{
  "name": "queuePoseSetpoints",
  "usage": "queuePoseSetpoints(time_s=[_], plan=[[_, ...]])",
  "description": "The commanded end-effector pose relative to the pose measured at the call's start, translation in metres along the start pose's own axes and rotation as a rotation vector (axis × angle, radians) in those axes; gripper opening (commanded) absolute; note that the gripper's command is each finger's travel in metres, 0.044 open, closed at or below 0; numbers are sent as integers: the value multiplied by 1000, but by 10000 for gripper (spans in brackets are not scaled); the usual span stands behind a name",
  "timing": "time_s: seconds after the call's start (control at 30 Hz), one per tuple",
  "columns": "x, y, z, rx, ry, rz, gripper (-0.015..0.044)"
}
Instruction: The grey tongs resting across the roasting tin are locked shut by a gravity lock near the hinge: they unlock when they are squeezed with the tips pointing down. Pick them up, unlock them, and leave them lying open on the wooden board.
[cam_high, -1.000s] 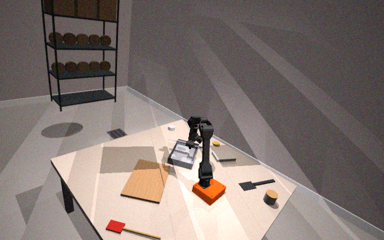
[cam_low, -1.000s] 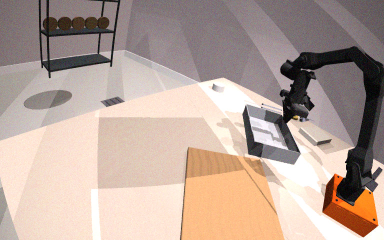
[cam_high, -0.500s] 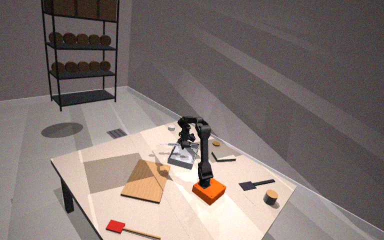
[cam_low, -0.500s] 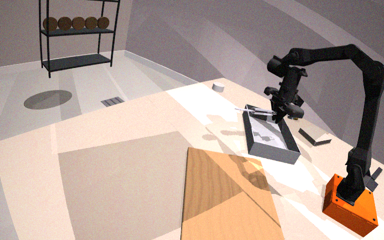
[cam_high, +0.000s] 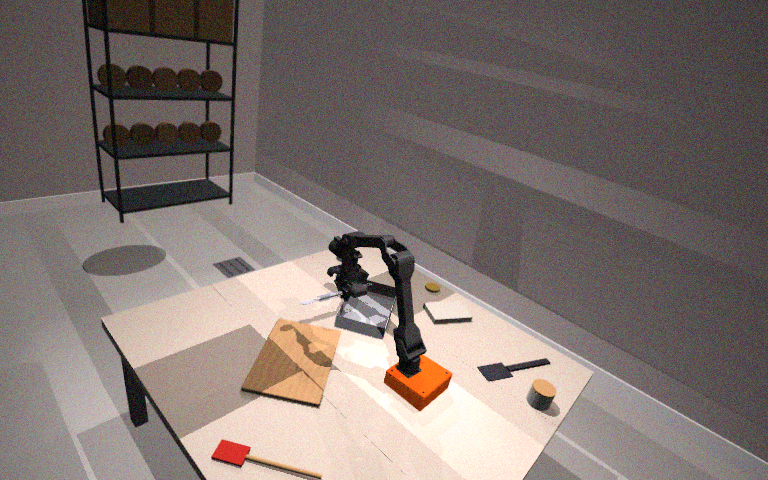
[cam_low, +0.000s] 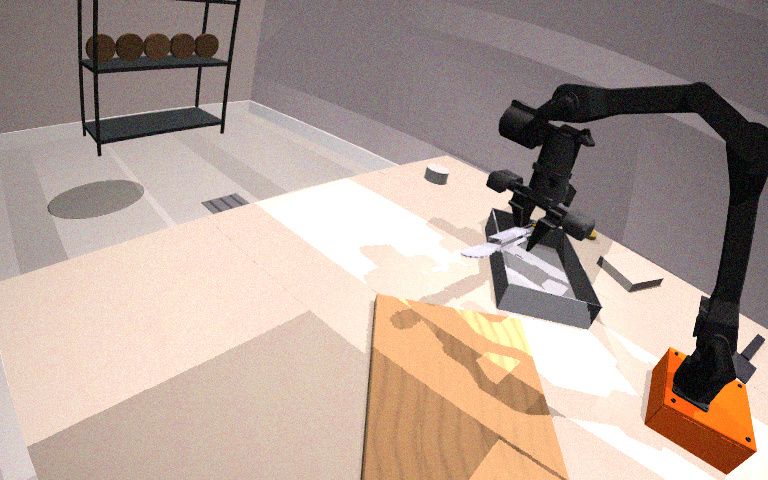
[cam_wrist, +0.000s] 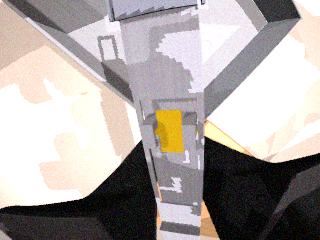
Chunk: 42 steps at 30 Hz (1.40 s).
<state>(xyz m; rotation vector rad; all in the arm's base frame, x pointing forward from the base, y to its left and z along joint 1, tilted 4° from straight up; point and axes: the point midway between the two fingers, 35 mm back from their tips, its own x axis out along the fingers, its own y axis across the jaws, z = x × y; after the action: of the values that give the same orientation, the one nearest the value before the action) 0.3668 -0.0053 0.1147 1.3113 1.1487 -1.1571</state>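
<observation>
My gripper (cam_high: 346, 296) (cam_low: 525, 237) (cam_wrist: 167, 136) is shut on the grey tongs (cam_high: 321, 298) (cam_low: 481, 250) (cam_wrist: 165, 75). It holds them above the roasting tin (cam_high: 357, 326) (cam_low: 543, 309) (cam_wrist: 240, 70). The tongs' tips reach out past the tin's left side in the exterior view and slope slightly down. Their arms look close together. A yellow piece (cam_wrist: 170, 131) shows on the tongs just ahead of my fingertips in the wrist view. The hinge end is largely hidden behind the fingers. The wooden board (cam_high: 283, 373) (cam_low: 419, 390) lies nearer the cameras than the tin, with nothing on it.
The orange arm base (cam_high: 416, 382) (cam_low: 702, 416) stands right of the board. A pale slab (cam_high: 448, 311) (cam_low: 625, 274) and a yellow disc (cam_high: 432, 287) lie right of the tin. A white round (cam_low: 436, 175) is behind it. A red spatula (cam_high: 231, 452), black spatula (cam_high: 495, 371) and cylinder (cam_high: 542, 396) lie farther off.
</observation>
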Motion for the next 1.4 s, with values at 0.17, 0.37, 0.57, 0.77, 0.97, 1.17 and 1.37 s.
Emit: queuePoseSetpoints(time_s=[0.17, 0.37, 0.57, 0.77, 0.97, 1.17, 1.37], plan=[[-5, 1, -41, -229, 4, 7, -150], [-5, 0, -51, -284, 4, 6, -150], [-4, -4, -86, -470, 4, 7, -150], [-4, -13, -121, -666, 6, 7, -150], [-5, -26, -156, -861, 8, 9, -150], [-6, -42, -191, -1066, 12, 10, -150], [-7, -61, -224, -1271, 16, 13, -150]])
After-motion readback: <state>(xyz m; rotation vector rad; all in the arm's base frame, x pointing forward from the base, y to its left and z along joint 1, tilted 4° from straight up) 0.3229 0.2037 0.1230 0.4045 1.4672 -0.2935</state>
